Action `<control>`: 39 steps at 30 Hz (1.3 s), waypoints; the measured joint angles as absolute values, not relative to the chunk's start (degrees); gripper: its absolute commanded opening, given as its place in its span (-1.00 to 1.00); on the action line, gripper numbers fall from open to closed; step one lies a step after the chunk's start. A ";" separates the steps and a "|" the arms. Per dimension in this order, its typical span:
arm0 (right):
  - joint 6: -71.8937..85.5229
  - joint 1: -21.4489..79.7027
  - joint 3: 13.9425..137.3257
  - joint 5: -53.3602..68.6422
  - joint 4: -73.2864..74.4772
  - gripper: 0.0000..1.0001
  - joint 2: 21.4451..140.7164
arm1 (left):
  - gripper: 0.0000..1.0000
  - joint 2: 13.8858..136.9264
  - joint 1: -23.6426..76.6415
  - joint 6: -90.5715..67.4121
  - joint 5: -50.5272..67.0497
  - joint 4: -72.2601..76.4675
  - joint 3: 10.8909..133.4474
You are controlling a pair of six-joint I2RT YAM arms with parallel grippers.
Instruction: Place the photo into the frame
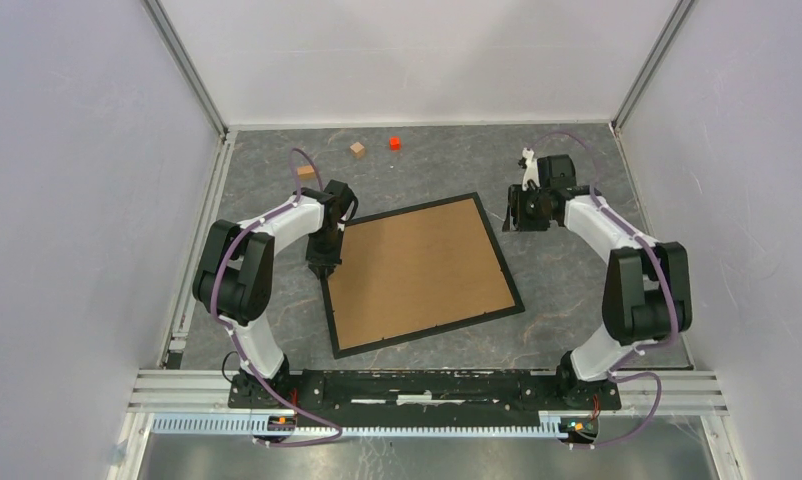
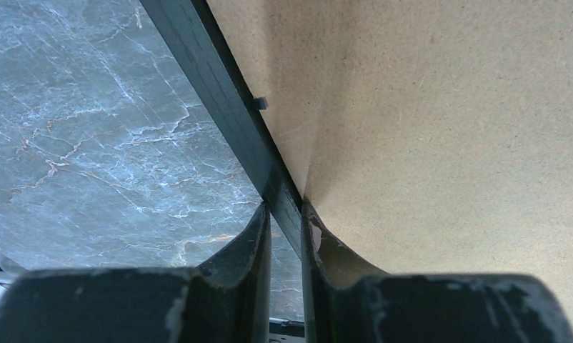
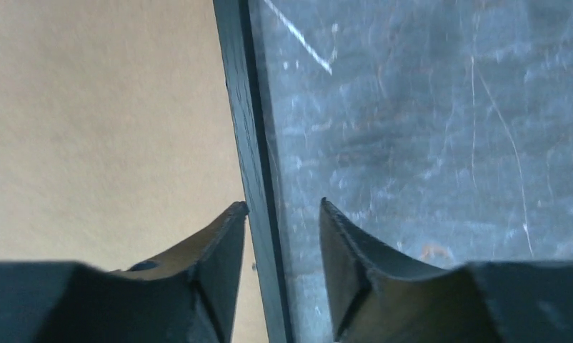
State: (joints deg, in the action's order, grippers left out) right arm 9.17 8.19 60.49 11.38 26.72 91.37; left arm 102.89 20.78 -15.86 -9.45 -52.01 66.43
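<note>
The frame [image 1: 427,332] is a thin black rectangle lying flat on the grey table, turned slightly. A brown backing board [image 1: 422,270] fills it. No photo shows. My left gripper [image 1: 322,268] is at the frame's left edge. In the left wrist view its jaws [image 2: 285,211] are closed on the black edge [image 2: 219,93], one finger on the board side and one on the table side. My right gripper [image 1: 517,222] is by the frame's right edge near the far corner. In the right wrist view it [image 3: 282,207] is open and straddles the edge [image 3: 241,107] with a gap.
A small wooden cube [image 1: 357,149], a red cube [image 1: 394,142] and a tan block [image 1: 305,172] lie at the back of the table. White walls enclose three sides. A metal rail [image 1: 427,385] runs along the near edge.
</note>
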 measured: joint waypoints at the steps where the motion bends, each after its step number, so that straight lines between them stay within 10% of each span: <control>1: 9.39 7.44 61.73 12.29 26.46 -0.17 92.62 | -0.96 102.89 20.78 -15.86 -9.45 -52.01 66.43; 14: 11.07 7.49 70.19 20.10 20.58 -0.53 107.44 | -0.96 102.67 20.78 -15.86 -9.39 -51.79 66.26; 39: 11.07 7.44 72.86 22.92 20.01 -0.56 112.49 | -0.96 102.67 20.78 -15.86 -9.34 -51.79 66.26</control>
